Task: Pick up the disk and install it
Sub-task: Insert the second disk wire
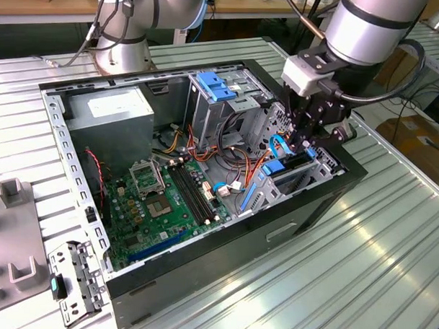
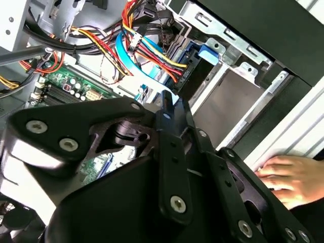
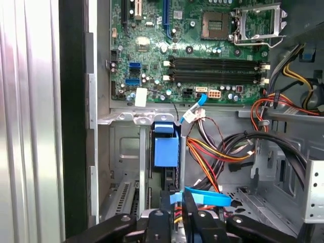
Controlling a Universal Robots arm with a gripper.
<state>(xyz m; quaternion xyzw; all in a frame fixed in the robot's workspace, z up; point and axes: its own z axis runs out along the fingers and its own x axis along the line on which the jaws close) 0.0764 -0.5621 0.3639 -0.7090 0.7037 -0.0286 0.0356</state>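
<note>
Gripper (image 1: pixel 301 146) noted low inside the open computer case (image 1: pixel 201 272), at the front drive cage (image 1: pixel 326 167) on the exterior view's right. In both wrist views the two fingers are seen drawn together, tips all but meeting (image 3: pixel 177 195). A light blue flat cable (image 3: pixel 207 197) crosses right at the tips; whether it is pinched or merely brushed cannot be told. Nothing else is seen between the jaws.

The disk (image 1: pixel 287 175) is found standing on edge in the cage, just beside and below the tips, and is not carried. Its blue rail end (image 3: pixel 166 149) is visible in the first wrist view. In the second wrist view a blue tab (image 2: pixel 210 53) and a dark edge with a plugged connector (image 2: pixel 183 76) are seen. A red, yellow and black wire bundle (image 3: pixel 212 152) is crowded close alongside. The motherboard (image 3: pixel 202 50) lies well apart, further into the case.

Step judged: pickup done, install in its last part, seating or cabling at the bay. How deeply the disk is seated cannot be confirmed.

Any further move is judged to call for a straight line along the rails and care that no cable is snagged.

A person's hand (image 2: pixel 288 177) is noted resting outside the case wall, near the arm.
</note>
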